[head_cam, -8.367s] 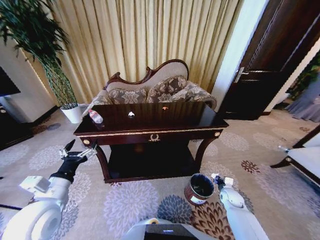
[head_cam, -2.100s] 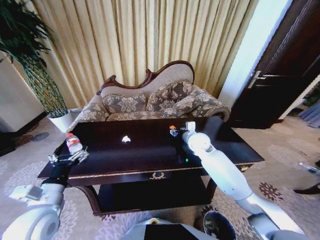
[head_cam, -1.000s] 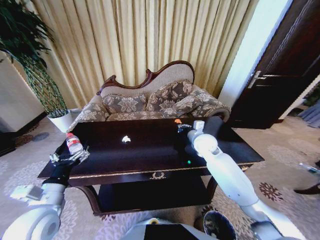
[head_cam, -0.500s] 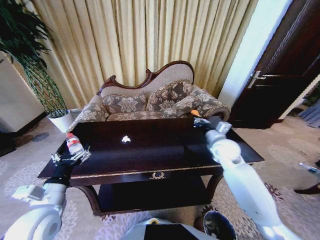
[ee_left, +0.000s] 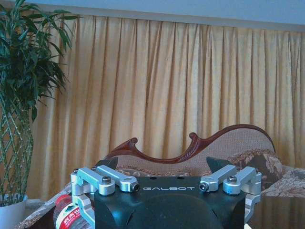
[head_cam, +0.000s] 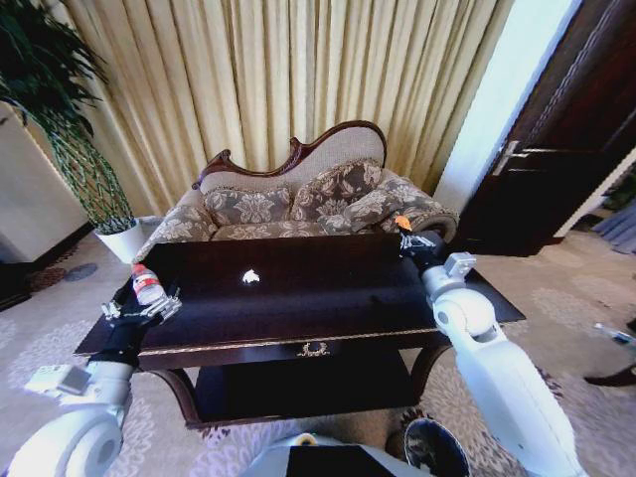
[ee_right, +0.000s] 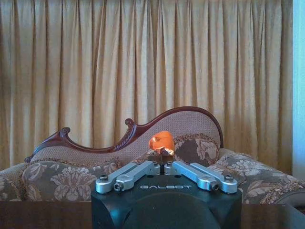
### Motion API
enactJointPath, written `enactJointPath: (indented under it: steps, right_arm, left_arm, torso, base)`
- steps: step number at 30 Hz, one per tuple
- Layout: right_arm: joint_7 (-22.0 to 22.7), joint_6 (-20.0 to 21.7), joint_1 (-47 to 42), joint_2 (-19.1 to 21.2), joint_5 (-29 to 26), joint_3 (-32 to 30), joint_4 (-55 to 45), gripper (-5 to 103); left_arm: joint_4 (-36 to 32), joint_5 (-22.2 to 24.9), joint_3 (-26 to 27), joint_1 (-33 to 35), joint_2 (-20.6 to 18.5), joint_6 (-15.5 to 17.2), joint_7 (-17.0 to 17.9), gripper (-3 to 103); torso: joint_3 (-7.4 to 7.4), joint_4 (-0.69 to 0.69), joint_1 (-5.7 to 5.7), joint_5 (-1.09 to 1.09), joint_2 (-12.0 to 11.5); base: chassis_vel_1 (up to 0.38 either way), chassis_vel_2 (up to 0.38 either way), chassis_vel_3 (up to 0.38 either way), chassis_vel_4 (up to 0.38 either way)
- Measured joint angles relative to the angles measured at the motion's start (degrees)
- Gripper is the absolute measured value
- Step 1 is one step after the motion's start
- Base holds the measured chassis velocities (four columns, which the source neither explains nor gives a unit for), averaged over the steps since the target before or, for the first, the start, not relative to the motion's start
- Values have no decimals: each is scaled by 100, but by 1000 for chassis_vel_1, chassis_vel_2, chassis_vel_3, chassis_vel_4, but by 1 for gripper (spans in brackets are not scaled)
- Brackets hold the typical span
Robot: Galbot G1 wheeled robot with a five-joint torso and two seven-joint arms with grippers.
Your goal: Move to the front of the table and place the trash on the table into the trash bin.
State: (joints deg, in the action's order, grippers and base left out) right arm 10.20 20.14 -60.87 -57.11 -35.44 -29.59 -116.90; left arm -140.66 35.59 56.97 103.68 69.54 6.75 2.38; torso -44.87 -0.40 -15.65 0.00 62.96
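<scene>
with the right gripper (head_cam: 405, 233) clamped on the orange piece (head_cam: 402, 223) at centre right of the head view, above the table (head_cam: 298, 298) far-right edge, what matters is where the bin (head_cam: 434, 449) lies: low in frame near the bottom edge, right of centre, on the floor on the right arm's side. i judge that's a swing down and back toward me. the wrist view confirms the fingers pinched on the piece. left gripper (head_cam: 139, 310) sits spread at centre left, just beside the bottle (head_cam: 147, 284). paper bit (head_cam: 250, 277) is mid-table, between the arms.
</scene>
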Motion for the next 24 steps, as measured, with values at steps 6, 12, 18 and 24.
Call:
enactJointPath:
  steps: [6, 12, 18, 24]
  right_arm:
    - [25, 42, -72, -6, -17, -34, -55, 0]
    - [78, 42, -114, -38, -35, -39, -77, 0]
    - [153, 36, -160, -59, -44, -43, -91, 0]
    - [176, 36, -173, -66, -49, -43, -106, 0]
  left_arm:
    - [3, 3, -21, -28, -24, -1, -1, 100]
    - [6, 3, -23, -30, -32, -13, -7, 100]
    - [4, 1, -28, -23, -31, -31, -16, 100]
    - [-11, -11, -39, -16, -26, -38, -20, 100]
  torso:
    - [-1, 0, 0, 0, 0]
    - [-1, 0, -1, 0, -1]
    - [-1, 0, -1, 0, -1]
    - [1, -1, 3, 0, 2]
  base:
    - [0, 0, 0, 0]
    - [51, -42, -56, 59]
    - [163, -157, -173, 178]
    - [233, -219, -230, 213]
